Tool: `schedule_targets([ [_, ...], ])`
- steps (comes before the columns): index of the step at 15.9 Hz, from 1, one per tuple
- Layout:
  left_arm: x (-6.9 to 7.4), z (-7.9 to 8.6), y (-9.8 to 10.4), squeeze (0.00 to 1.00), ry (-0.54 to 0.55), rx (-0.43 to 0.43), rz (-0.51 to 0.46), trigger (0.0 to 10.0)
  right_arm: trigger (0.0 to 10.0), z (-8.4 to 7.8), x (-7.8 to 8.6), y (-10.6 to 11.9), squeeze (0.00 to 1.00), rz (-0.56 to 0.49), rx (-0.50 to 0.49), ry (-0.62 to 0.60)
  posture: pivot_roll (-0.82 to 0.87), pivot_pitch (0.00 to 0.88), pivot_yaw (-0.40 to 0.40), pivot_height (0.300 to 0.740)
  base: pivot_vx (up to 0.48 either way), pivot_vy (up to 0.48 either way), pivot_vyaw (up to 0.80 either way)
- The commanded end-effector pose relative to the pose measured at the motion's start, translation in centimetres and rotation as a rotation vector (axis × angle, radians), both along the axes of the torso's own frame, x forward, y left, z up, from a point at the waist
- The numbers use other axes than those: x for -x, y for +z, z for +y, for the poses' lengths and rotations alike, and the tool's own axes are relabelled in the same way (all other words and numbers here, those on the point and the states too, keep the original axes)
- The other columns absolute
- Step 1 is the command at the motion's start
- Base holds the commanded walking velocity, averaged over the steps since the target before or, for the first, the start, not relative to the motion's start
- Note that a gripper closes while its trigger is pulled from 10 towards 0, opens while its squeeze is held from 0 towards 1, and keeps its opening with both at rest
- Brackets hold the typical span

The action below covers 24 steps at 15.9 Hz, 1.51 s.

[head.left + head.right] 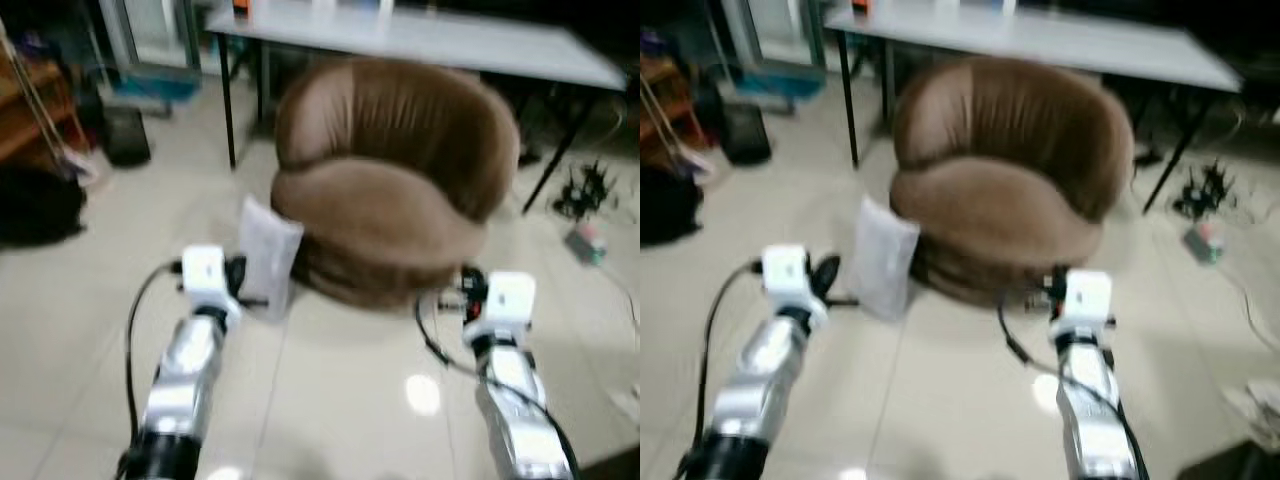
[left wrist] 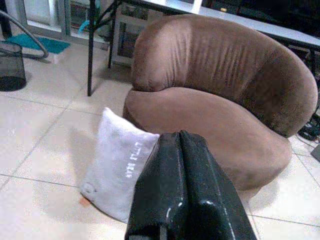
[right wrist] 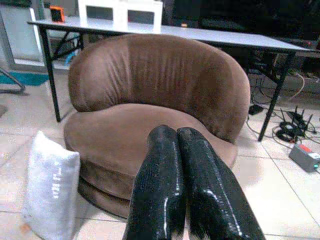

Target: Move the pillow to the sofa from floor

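Pillow (image 1: 268, 258) on the floor, leaning against the sofa (image 1: 395, 180).

You had the white pillow standing upright on the tiled floor (image 1: 340, 390), its far edge resting against the left front of the round brown sofa. Your left gripper (image 2: 182, 150) hung just near of the pillow with its fingers pressed together, holding nothing. Your right gripper (image 3: 176, 145) sat near the sofa's front right, fingers likewise closed and empty. A grey table (image 1: 420, 40) stood beyond the sofa.
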State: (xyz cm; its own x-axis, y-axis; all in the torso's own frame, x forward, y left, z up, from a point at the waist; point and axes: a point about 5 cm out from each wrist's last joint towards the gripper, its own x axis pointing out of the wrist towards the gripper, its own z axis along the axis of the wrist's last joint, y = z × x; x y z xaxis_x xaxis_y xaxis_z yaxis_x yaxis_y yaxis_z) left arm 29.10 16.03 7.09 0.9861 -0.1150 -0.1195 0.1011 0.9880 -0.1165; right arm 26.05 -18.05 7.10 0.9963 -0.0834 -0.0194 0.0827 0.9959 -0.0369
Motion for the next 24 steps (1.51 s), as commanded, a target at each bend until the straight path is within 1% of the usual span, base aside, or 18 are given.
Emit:
schedule_targets([
  [1, -0.05, -0.99, 0.02, 0.0, -0.021, 0.008, 0.0, 10.0, 10.0, -0.85, 0.17, 0.1, 0.0, -0.002, 0.013, -0.021, -0.02, 0.003, -0.038, 0.74, 0.0, 0.469, 0.0],
  [5, -0.03, -0.76, 0.04, 0.0, -0.009, -0.02, -0.009, 10.0, 10.0, -0.95, 0.29, 0.02, 0.0, 0.003, 0.015, -0.02, -0.02, 0.006, -0.041, 0.74, 0.0, 0.0, 0.0],
  [10, -0.02, -0.9, 0.2, 0.0, -0.015, -0.032, -0.021, 10.0, 10.0, -0.72, 0.26, -0.14, 0.0, 0.01, 0.013, -0.011, -0.01, 0.021, -0.048, 0.74, 0.0, 0.0, 0.0],
  [12, -0.02, -0.99, 0.34, 0.0, -0.018, -0.021, -0.029, 10.0, 10.0, -0.58, 0.32, -0.21, 0.0, 0.012, 0.012, -0.008, -0.01, 0.026, -0.047, 0.74, 0.0, 0.0, 0.0],
  [13, -0.01, -1.05, 0.38, 0.0, -0.016, -0.02, -0.028, 10.0, 10.0, -0.57, 0.36, -0.24, 0.0, 0.013, 0.011, -0.007, -0.01, 0.03, -0.05, 0.74, 0.0, 0.33, 0.0],
  [14, -0.02, -1.16, 0.41, 0.0, -0.013, 0.0, -0.025, 10.0, 10.0, -0.58, 0.42, -0.28, 0.0, 0.015, 0.012, -0.004, -0.01, 0.032, -0.055, 0.74, 0.0, 0.48, 0.0],
  [18, 0.0, -1.29, 0.39, 0.0, -0.013, 0.001, -0.026, 10.0, 10.0, -0.79, 0.52, -0.33, 0.0, 0.021, 0.018, -0.002, -0.02, 0.033, -0.063, 0.74, 0.0, 0.48, 0.0],
  [20, 0.12, -1.35, 0.35, 0.0, -0.004, 0.022, -0.019, 10.0, 10.0, -0.89, 0.75, -0.5, 0.0, 0.028, 0.022, 0.001, -0.02, 0.038, -0.07, 0.74, 0.0, 0.48, 0.0],
  [24, 0.12, -1.05, 0.13, 0.0, 0.014, 0.05, 0.001, 10.0, 10.0, -0.95, 0.78, -0.68, 0.0, 0.037, 0.024, 0.002, -0.02, 0.039, -0.069, 0.74, 0.0, 0.48, 0.0],
])
